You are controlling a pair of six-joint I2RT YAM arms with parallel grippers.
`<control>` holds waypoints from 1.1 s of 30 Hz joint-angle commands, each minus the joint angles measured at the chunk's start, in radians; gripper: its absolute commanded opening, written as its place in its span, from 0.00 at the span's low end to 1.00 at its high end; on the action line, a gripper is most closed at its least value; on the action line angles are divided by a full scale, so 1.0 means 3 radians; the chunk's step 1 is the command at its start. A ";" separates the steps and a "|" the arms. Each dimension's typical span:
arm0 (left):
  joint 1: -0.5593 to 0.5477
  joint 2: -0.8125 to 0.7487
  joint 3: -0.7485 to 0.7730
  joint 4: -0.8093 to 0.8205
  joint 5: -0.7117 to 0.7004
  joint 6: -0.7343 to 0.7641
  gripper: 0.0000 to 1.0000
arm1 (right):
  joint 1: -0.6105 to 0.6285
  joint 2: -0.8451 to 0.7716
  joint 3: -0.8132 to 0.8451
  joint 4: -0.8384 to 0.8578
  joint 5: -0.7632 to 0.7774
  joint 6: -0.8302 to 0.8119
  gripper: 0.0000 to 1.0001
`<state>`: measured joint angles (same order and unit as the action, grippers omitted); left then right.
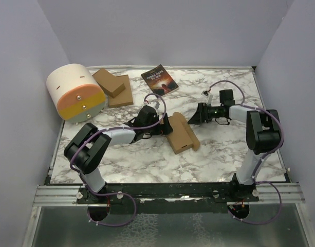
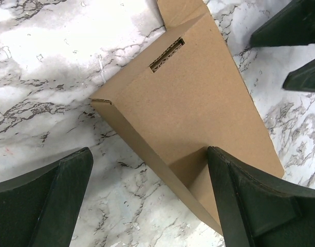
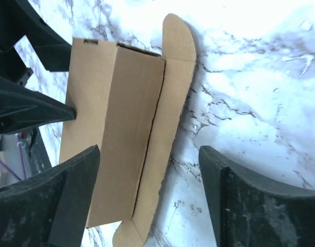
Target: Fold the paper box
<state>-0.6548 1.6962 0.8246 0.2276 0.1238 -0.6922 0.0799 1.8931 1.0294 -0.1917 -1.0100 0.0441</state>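
The paper box (image 1: 182, 135) lies mid-table on the marble table (image 1: 224, 154), formed into a carton, one flap flat. The left gripper (image 1: 168, 125) and right gripper (image 1: 191, 117) flank it, fingers spread, gripping nothing.

Paper box (image 1: 182, 135) on table (image 1: 224, 154) between left end effector (image 1: 165, 125) and right end effector (image 1: 190, 118), book (image 1: 160, 78) behind

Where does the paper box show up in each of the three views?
Top external: paper box lies mid-table, just right of the picture's centre.
Left wrist: paper box fills the middle, running from top centre to lower right.
Right wrist: paper box sits left of centre, running top to bottom.
Shared landmark: the marble table under it.
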 commanded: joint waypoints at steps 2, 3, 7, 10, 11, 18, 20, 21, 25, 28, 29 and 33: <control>-0.0001 0.0101 0.0026 -0.0198 -0.0022 0.0147 0.95 | -0.0007 -0.0425 0.0062 -0.0088 0.0452 -0.0544 0.48; -0.0001 0.0107 0.0033 -0.0199 -0.0019 0.0156 0.95 | 0.0001 -0.0427 0.0088 -0.0153 0.0462 -0.0626 0.35; 0.0008 0.0137 0.0069 -0.0198 0.0013 0.0188 0.95 | 0.0101 -0.0347 0.0103 -0.0368 0.0521 -0.0811 0.11; 0.0014 0.0154 0.0112 -0.0211 0.0025 0.0219 0.95 | 0.0181 -0.0254 0.0108 -0.0463 0.0520 -0.0826 0.10; 0.0015 0.0164 0.0136 -0.0218 0.0031 0.0232 0.95 | 0.0199 -0.0213 0.0120 -0.0489 0.0510 -0.0817 0.09; 0.0052 0.0316 0.0357 -0.0256 0.0135 0.0349 0.95 | 0.0398 -0.0110 0.0120 -0.0618 0.0523 -0.0827 0.08; 0.0067 0.0389 0.0442 -0.0269 0.0179 0.0387 0.95 | 0.0448 -0.0087 0.0112 -0.0644 0.0480 -0.0803 0.08; 0.0075 0.0425 0.0488 -0.0273 0.0202 0.0412 0.95 | 0.0465 -0.0080 0.0110 -0.0656 0.0465 -0.0796 0.08; 0.0108 0.0564 0.0633 -0.0286 0.0284 0.0483 0.95 | 0.0522 -0.0080 0.0102 -0.0654 0.0436 -0.0776 0.08; 0.0136 0.0646 0.0715 -0.0282 0.0332 0.0521 0.95 | 0.0541 -0.0082 0.0099 -0.0679 0.0400 -0.0787 0.08; 0.0151 0.0682 0.0738 -0.0282 0.0354 0.0533 0.95 | 0.0541 -0.0083 0.0106 -0.0698 0.0396 -0.0804 0.09; 0.0201 0.0713 0.0788 -0.0252 0.0422 0.0563 0.95 | 0.0509 -0.0173 0.0137 -0.0774 0.0562 -0.0941 0.12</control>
<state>-0.6090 1.8751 1.0504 0.1886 0.2420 -0.5694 0.2283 1.8572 1.0519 -0.3794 -0.8635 -0.1951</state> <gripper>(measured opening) 0.947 0.101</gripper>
